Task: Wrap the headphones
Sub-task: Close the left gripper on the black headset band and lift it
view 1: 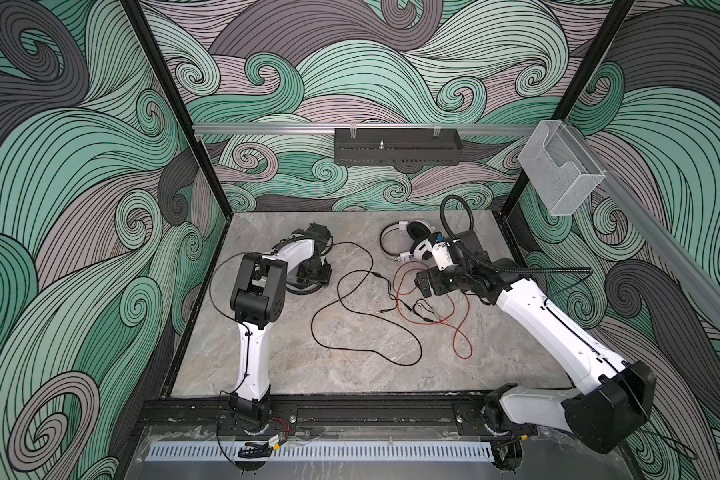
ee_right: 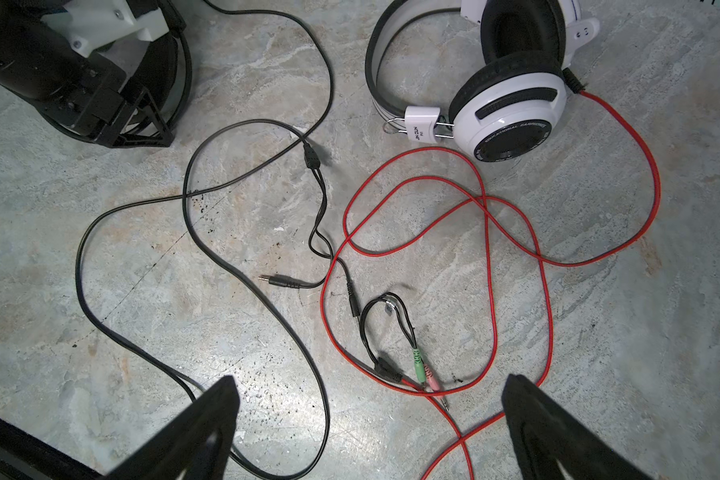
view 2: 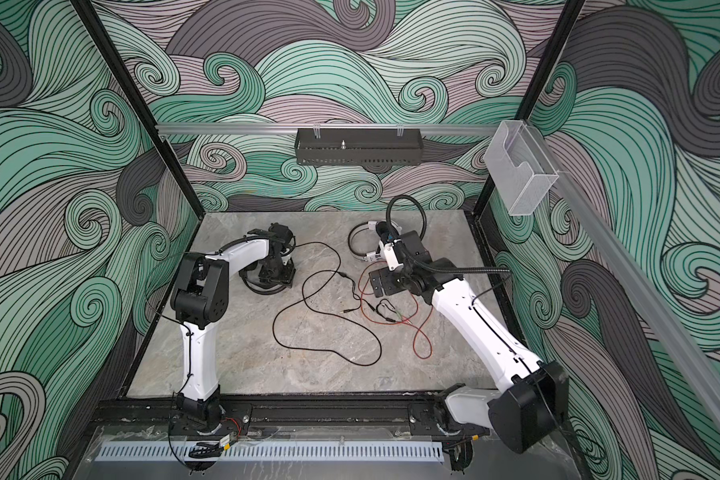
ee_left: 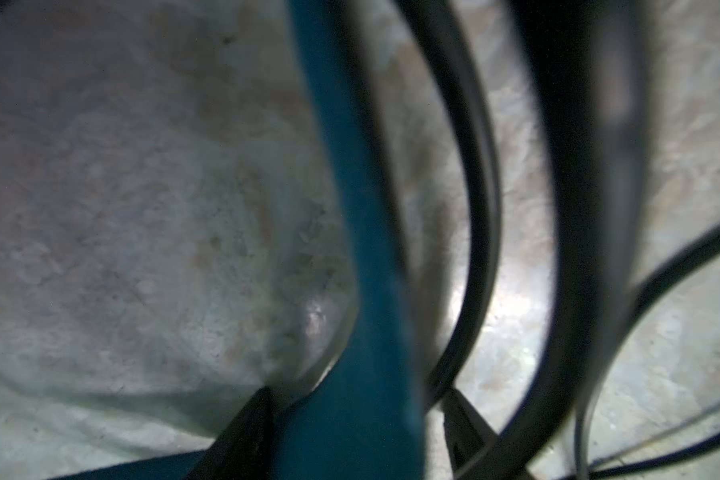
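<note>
While thin red cable [ee_right: 657,178] curls loosely, right hand [ee_right: 371,384] gapes; left hand [ee_left: 358,401] unclear.

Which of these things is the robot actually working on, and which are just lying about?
Part of the job: white-and-black headphones, their red cable, black headphones, their long black cable.

Just there: black slotted tray on the back rail, silver-grey wire-mesh box on the side rail.
</note>
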Controlling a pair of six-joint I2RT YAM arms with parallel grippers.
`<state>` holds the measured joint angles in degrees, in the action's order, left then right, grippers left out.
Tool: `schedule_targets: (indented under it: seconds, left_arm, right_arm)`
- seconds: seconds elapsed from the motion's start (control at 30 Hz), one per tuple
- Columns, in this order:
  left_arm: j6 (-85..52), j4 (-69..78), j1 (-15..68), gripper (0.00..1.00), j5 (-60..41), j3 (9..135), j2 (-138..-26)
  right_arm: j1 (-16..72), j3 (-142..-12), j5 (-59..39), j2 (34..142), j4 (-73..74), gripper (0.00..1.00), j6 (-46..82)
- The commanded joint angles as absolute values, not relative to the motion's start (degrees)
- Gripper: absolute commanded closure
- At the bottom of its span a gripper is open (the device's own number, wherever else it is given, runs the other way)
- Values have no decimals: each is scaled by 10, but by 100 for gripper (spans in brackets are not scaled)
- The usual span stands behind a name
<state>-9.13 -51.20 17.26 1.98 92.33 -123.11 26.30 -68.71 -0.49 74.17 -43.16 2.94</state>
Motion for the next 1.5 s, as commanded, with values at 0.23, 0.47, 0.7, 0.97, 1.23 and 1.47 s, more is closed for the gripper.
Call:
schedule_targets:
  seconds: [0.23, 0.47, 0.7, 0.97, 1.23, 1.47]
  left_arm:
    - [-118, -512, 201, 76, 17, 920, -1226]
    - [-121, -527, 205, 93, 8, 942, -1210]
    - [-119, -554, 205, 100, -18, 988, -1168]
    - [-129, -556, 205, 100, -138, 1010, -1095]
    - [-230, -497, 211, 100, -342, 985, -1026]
    - [-341, -366, 255, 100, -460, 950, -989]
  right_arm:
    - [265, -686, -12, 730, -425, 0, 27]
    - [265, -680, -25, 724, -410, 0, 26]
    - [265, -652, -84, 683, -348, 0, 23]
    - [265, -627, -127, 615, -272, 0, -22]
    - [261, -636, -97, 575, -265, 0, -97]
    - [258, -655, -71, 554, -276, 0, -120]
